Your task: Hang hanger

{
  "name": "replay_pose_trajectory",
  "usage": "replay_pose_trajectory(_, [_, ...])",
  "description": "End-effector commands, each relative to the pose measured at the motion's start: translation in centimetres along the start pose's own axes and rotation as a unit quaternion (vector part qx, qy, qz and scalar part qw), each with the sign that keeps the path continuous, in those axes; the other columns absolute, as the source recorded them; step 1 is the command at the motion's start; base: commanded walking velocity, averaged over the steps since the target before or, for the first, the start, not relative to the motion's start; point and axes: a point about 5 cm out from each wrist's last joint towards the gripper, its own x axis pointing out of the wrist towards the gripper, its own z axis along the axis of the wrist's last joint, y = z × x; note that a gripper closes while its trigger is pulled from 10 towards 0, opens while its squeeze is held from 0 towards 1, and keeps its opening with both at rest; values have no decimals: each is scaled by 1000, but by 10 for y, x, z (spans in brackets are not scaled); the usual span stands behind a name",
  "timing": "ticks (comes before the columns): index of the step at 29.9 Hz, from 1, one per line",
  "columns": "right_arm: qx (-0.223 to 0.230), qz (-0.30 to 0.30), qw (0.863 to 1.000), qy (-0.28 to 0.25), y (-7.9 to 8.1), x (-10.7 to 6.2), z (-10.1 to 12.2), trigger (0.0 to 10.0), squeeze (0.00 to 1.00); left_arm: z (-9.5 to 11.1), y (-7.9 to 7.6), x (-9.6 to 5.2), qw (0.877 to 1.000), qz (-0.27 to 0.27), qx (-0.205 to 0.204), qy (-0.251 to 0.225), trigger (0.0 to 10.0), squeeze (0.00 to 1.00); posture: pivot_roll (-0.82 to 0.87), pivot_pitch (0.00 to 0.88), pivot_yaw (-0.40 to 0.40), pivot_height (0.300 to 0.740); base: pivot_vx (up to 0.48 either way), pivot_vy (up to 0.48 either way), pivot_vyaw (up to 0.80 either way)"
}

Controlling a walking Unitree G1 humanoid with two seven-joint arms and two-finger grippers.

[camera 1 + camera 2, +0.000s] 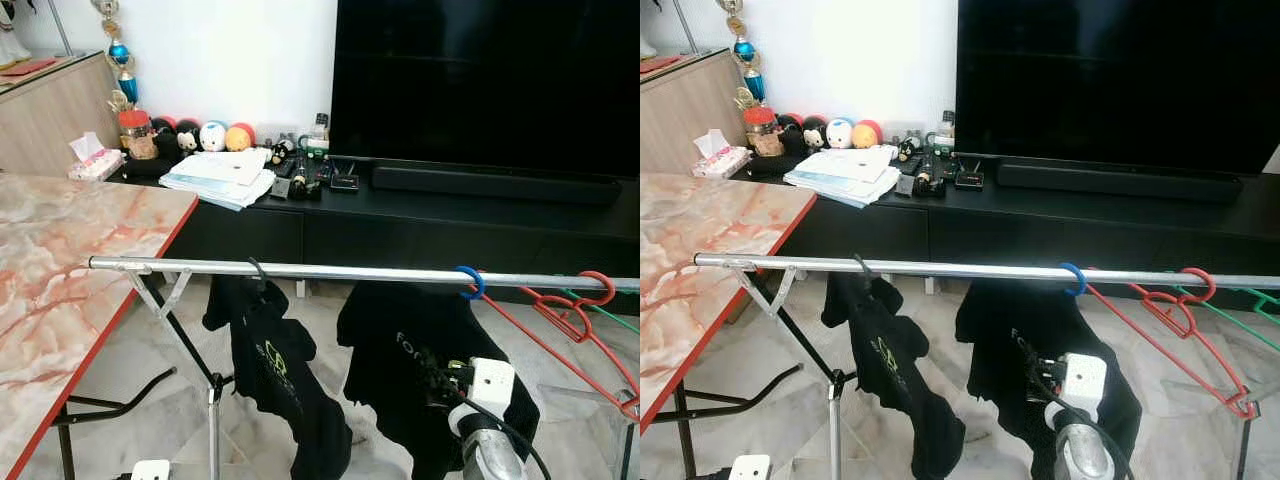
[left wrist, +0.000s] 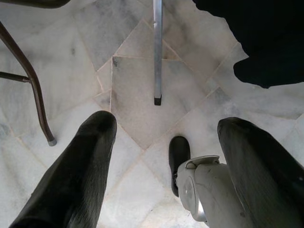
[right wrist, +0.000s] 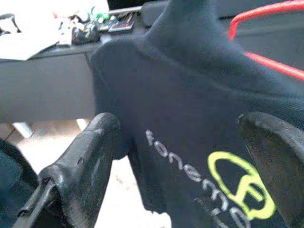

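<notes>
A red hanger (image 1: 570, 330), thin wire with a red hook, hangs from the silver rail (image 1: 350, 271), slanting down toward the rail's right end. Beside it on the rail, one green hanger (image 1: 610, 318). Two black T-shirts (image 1: 275, 365) dangle below the rail. The right claw (image 3: 185, 156) is spread wide, empty, right up against the shirt with the yellow logo (image 3: 242, 192). The left claw (image 2: 166, 161) gapes wide too, low over the marble floor (image 2: 137, 109) beneath the rail.
</notes>
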Motion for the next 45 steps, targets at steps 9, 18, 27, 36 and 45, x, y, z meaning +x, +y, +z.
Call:
replay_pose_trajectory(9, [2,-69,996,-60,-20,9,31,10000,0,-3,-2,0,1000,0,-10,5,10000,0,70,0,-27,740,0,0,0])
replay_pose_trajectory(18, [-54,-21,998,2,-19,40,54,10000,0,-3,-2,0,1000,0,-12,9,10000,0,68,0,-20,740,0,0,0])
replay_pose_trajectory(27, [-109,65,985,113,-16,50,48,10000,0,-7,-3,-1,1000,-2,-11,18,10000,0,75,0,-14,740,0,0,0])
replay_pose_trajectory(36, [-101,49,987,114,-22,57,61,10000,0,-10,-3,-1,1000,-2,-9,24,10000,0,79,0,-9,740,0,0,0])
replay_pose_trajectory(45, [-59,48,986,151,-18,59,57,10000,0,-12,-3,-2,1000,-3,-9,27,10000,0,81,0,-6,740,0,0,0])
